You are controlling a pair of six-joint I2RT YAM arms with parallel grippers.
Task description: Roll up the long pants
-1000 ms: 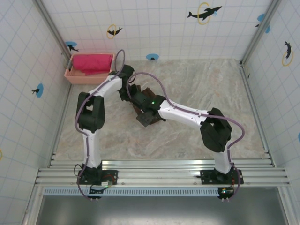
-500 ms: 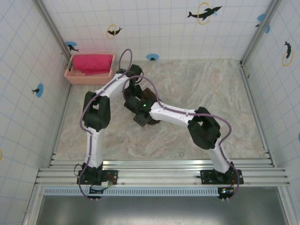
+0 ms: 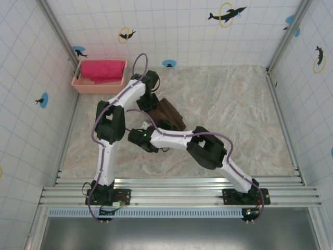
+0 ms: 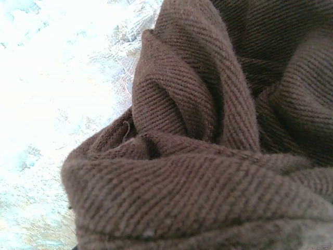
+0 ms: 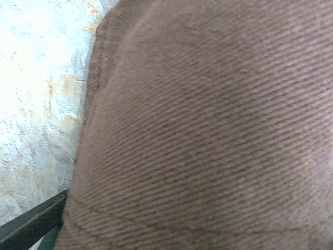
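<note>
Marble-patterned table (image 3: pixel 234 120), walled by white tiles, carries the dark chocolate-brown soft fabric long pants (image 3: pixel 171 112), bunched in a compact bundle near its centre. I see the left tool (image 3: pixel 150 105) at the bundle's left end. Its wrist view gives folded twill close up, and I cannot tell its opening. The right tool (image 3: pixel 140 139) stands wide at the near-left side, brown cloth close before its camera.

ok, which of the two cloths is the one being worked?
The dark brown long pants, bunched mid-table, its twill close up in both wrist views. The pink cloth lies in the peach bin at the far left corner, well away.
</note>
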